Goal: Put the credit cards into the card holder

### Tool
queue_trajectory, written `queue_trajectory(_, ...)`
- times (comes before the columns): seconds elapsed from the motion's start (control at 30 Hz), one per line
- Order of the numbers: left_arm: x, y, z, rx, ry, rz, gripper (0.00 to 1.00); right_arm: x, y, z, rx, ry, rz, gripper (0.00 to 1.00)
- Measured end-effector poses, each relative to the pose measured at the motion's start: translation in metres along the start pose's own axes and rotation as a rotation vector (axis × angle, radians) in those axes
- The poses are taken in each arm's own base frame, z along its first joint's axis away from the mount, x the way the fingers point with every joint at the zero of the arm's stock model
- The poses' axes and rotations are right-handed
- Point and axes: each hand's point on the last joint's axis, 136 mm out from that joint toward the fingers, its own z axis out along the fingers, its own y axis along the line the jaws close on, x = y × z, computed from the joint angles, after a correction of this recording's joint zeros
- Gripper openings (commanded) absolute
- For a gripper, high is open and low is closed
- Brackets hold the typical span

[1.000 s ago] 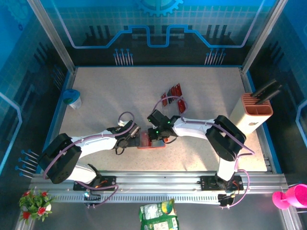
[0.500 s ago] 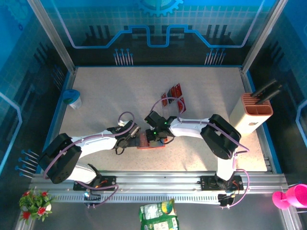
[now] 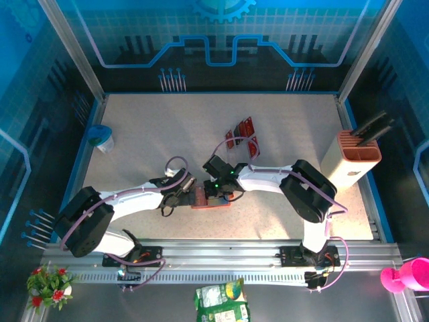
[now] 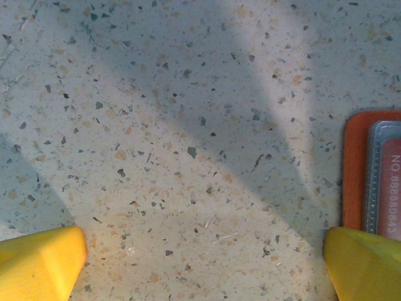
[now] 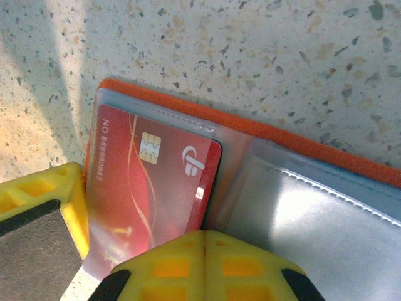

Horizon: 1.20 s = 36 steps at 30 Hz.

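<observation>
The card holder lies open and flat on the speckled bench, between my two arms. In the right wrist view its orange edge frames grey-blue lining and clear plastic sleeves. A red card with a gold chip and pale markings lies at the holder's left sleeve, and its top edge looks tucked under the plastic.

My right end effector is closed, its yellow fingertips nearly together, most likely with something thin between them. It sits over that card's near edge. I cannot tell whether it touches the card.

My left end effector is spread wide open and holds nothing. In its wrist view one yellow finger sits just beside the holder's orange rim, and the other finger is well apart from the holder over bare bench.

Beyond the holder, toward the far side of the bench, more loose credit cards lie close together, red with some black. To the right of the holder, near the bench edge, stands a tall salmon-and-white box holding black tools. Far to the holder's left sits a small blue-rimmed bowl.
</observation>
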Motion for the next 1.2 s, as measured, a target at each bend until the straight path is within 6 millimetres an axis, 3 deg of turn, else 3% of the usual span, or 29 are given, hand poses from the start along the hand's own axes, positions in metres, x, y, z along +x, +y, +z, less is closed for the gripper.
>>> queue_trajectory(0.2,0.000,-0.002,-0.003,0.017,0.001,-0.002,0.99,0.004,0.003,-0.015,-0.048,-0.010,0.007,0.06)
queue_trajectory(0.37,-0.007,-0.011,-0.016,0.086,-0.022,-0.019,0.99,-0.004,0.004,-0.040,-0.079,-0.065,0.014,0.09)
queue_trajectory(0.53,-0.018,-0.019,-0.035,0.163,-0.072,-0.043,0.99,-0.007,-0.010,-0.060,-0.069,-0.118,0.029,0.16)
queue_trajectory(0.77,-0.034,-0.032,-0.061,0.287,-0.132,-0.076,0.99,0.000,-0.025,-0.079,-0.041,-0.170,0.029,0.18)
queue_trajectory(0.97,-0.044,-0.054,-0.072,0.427,-0.149,-0.099,0.99,0.009,-0.034,-0.078,-0.034,-0.164,0.022,0.11)
queue_trajectory(1.2,-0.037,-0.068,-0.063,0.502,-0.114,-0.100,0.99,0.010,-0.032,-0.067,-0.043,-0.159,0.013,0.05)
